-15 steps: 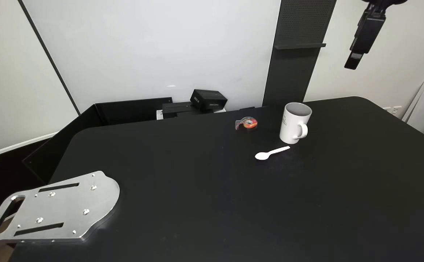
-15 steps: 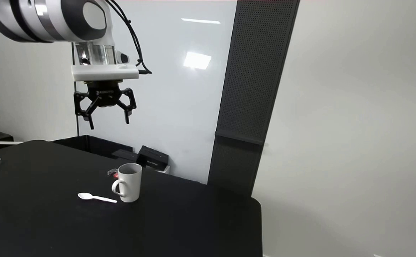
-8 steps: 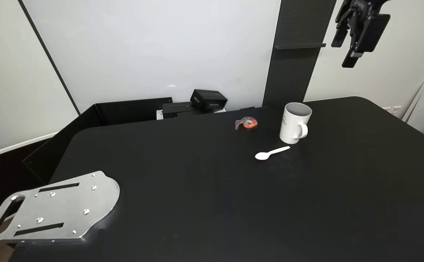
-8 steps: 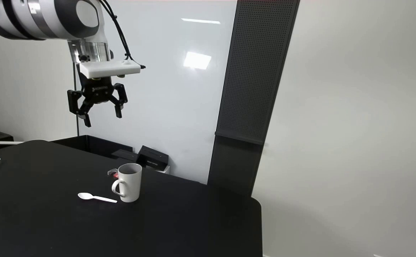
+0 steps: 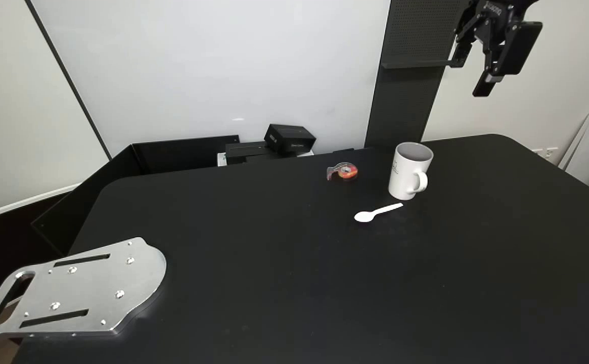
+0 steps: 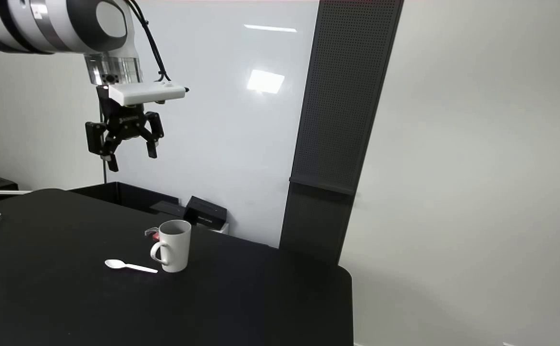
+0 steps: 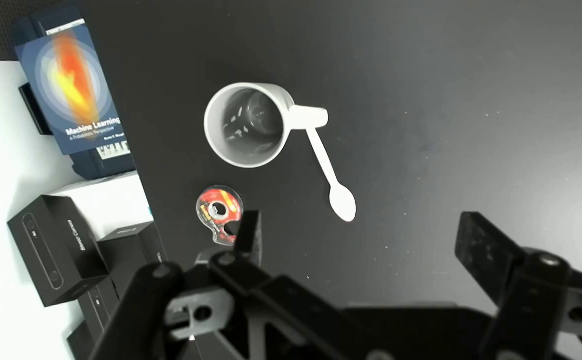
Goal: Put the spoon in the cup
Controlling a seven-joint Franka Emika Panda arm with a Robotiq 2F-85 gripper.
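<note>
The white spoon [image 5: 374, 213] lies flat on the black table in both exterior views [image 6: 127, 265]. The white cup [image 5: 404, 172] stands upright beside it, its handle towards the spoon; it also shows in an exterior view [image 6: 176, 250]. In the wrist view the tip of the spoon's handle [image 7: 322, 155] is at the cup's handle and partly hidden by it; the cup [image 7: 278, 95] shows its hollow inside. My gripper [image 7: 364, 235] is open and held high above the table, with nothing between its fingers [image 7: 485, 250]. It also hangs high in both exterior views [image 5: 471, 76] [image 6: 132, 161].
A red tape dispenser [image 5: 347, 171] lies near the cup. A metal plate [image 5: 97, 288] lies at one table corner. Black boxes [image 5: 290, 139] stand beyond the table edge. The wrist view shows a blue book [image 7: 73, 90] past that edge.
My gripper has turned and shifted a little to the left in an exterior view, bringing its second finger into sight in an exterior view. It stays open. The spoon and cup have not moved.
</note>
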